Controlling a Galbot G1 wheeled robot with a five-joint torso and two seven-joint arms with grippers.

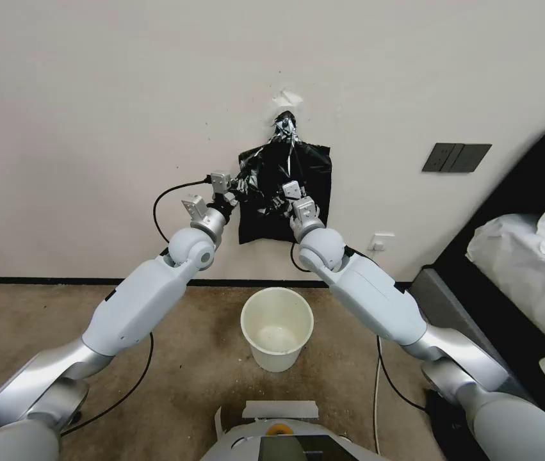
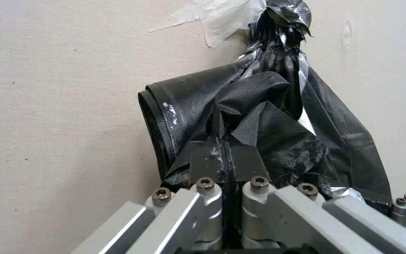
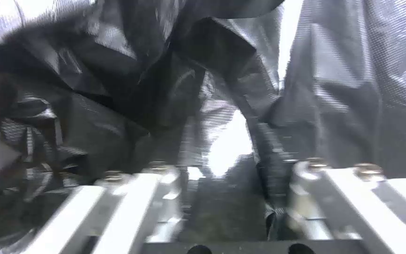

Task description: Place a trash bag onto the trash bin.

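Fingers of left gripper pressed together, pinching a fold of black plastic at the near edge of the trash bag; dark pads flat against each other with film caught in the seam, seen plainly in the left wrist view. Fingers of right gripper set a little apart, film bunched across and between them in the right wrist view; cannot tell whether squeezing the plastic or merely pushed into it. Hanging on the wall, that bag, gathered at its top into a crinkled knot under a scrap of pale tape, glossy sheets fanning down from there, lower hem loose and roughly square. Left gripper at the bag's left edge about mid-height, right gripper against its front, near the middle, both arms reaching up and forward from the robot's shoulders. Directly beneath, well below the hem, the trash bin: off-white, round, upright on brownish carpet, mouth open, standing apart from the wall's dark skirting. Further out, a dark switch plate on the wall to the right, a white socket lower down, and bedding with a black frame at the right margin.
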